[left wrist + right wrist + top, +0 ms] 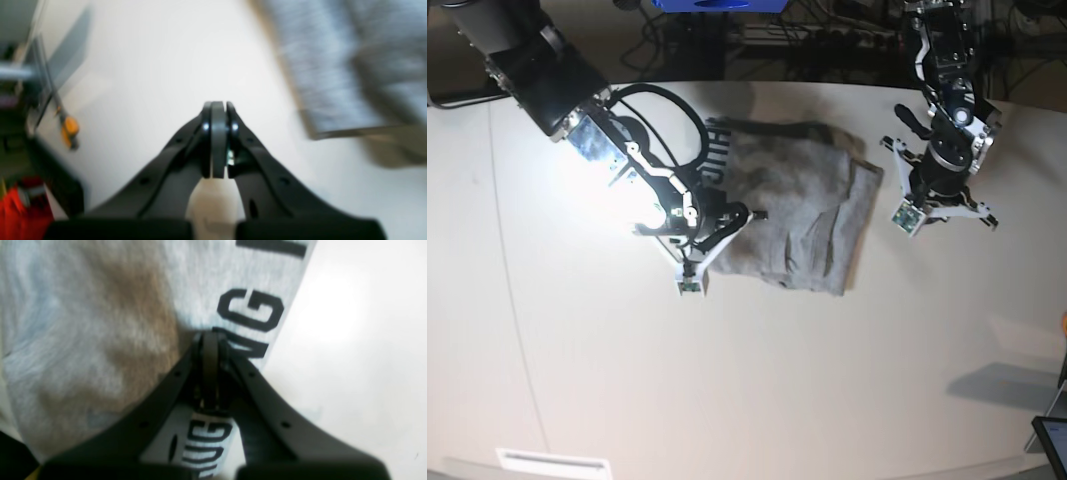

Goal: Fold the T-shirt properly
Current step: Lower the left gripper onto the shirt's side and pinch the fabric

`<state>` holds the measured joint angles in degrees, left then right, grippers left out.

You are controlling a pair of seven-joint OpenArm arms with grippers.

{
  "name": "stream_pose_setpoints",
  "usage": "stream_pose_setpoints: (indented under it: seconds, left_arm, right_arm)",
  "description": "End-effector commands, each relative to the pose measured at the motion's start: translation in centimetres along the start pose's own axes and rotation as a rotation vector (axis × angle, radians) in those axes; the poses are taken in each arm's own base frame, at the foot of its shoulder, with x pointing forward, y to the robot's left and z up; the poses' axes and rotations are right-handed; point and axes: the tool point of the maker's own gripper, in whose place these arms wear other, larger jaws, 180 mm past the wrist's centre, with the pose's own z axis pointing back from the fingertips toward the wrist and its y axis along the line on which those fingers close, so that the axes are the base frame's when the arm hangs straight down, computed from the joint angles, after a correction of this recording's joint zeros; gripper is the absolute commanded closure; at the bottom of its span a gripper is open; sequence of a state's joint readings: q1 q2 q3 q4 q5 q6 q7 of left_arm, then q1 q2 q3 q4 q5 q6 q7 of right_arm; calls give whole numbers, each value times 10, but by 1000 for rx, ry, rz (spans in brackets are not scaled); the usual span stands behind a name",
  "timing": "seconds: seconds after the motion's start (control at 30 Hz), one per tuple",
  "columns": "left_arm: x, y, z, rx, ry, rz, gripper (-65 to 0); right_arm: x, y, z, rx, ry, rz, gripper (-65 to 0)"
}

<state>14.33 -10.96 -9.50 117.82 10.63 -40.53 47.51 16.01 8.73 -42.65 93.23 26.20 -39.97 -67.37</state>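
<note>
The T-shirt [802,205] lies crumpled and partly folded on the middle of the white table [727,380], heather-grey, with a strip of black block lettering [253,311] along its left edge. My right gripper [210,337] is shut, with its tips in the air over the lettered edge of the T-shirt [100,323]; I cannot tell whether any cloth is pinched. In the base view this right gripper [732,215] is at the shirt's left side. My left gripper [218,106] is shut and holds nothing, above bare table. The blurred T-shirt [327,66] is off to its right. This left gripper [937,190] hangs just right of the shirt.
An orange-handled tool [68,128] and a dark bar sit at the table's edge, with something red [20,213] below. Cables and a blue object [717,5] lie behind the table. A dark device [1052,435] is at the front right corner, and a white label [552,462] at the front left.
</note>
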Motion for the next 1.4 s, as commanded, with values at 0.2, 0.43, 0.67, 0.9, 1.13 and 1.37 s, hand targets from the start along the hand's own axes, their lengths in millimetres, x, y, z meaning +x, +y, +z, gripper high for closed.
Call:
stream_pose_setpoints:
  seconds: [0.2,0.43,0.67,0.9,1.13,1.37]
  left_arm:
    - [48,26,18,-129,-278,378,0]
    - [102,-4,30,-340,-455,435,0]
    - [140,-82,38,-581,-494,319,0]
    - [129,-124,36,-676,-418,215,0]
    - [92,-152,21,-613,-243,39,0]
    - [35,-154,0,-562,-48,-28,0]
  right_arm:
    - [14,4,3,5,-38,1,0]
    - [13,18,6,39,-33,-2,0]
    - [29,37,33,118,-115,10,0]
    - [40,33,45,134,-141,-21,0]
    - [40,29,44,124,-143,-19,0]
    - [43,20,44,108,-152,-30,0]
